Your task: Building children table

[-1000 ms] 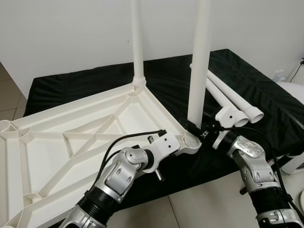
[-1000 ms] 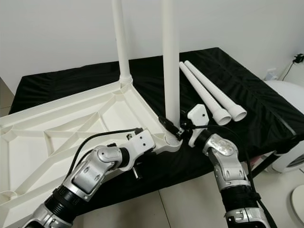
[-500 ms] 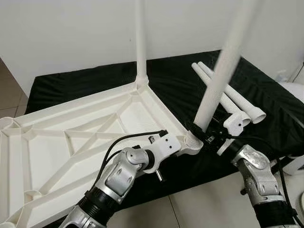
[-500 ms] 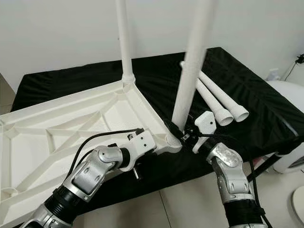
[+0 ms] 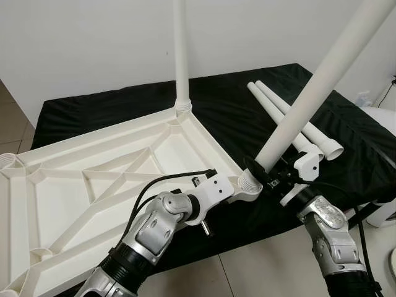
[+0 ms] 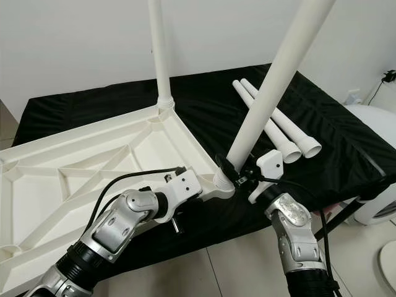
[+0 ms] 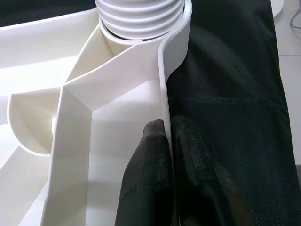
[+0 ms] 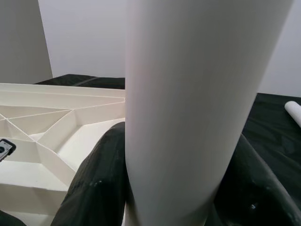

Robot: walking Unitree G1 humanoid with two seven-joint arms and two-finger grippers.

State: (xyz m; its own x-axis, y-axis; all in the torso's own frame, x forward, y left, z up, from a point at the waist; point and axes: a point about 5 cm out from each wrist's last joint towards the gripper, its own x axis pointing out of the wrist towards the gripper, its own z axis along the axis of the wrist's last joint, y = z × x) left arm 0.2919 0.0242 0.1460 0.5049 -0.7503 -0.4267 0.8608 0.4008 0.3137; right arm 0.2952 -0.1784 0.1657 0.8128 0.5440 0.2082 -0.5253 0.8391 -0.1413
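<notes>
The white tabletop [image 5: 93, 179] lies upside down on a surface draped in black cloth [image 5: 235, 111], its ribbed underside facing up and its near corner lying short of the cloth's front edge. One leg [image 5: 180, 55] stands upright in the far corner socket. At the near corner socket [image 5: 247, 180], a second leg [image 5: 309, 93] leans steeply toward the robot's right, its lower end at the socket. The right gripper [image 6: 232, 173] is clamped around this leg just above the socket, fingers on both sides. The left gripper [image 7: 170, 141] pinches the tabletop's thin rim near that corner. Two spare legs [image 5: 297, 124] lie side by side on the cloth behind the leaning leg.
</notes>
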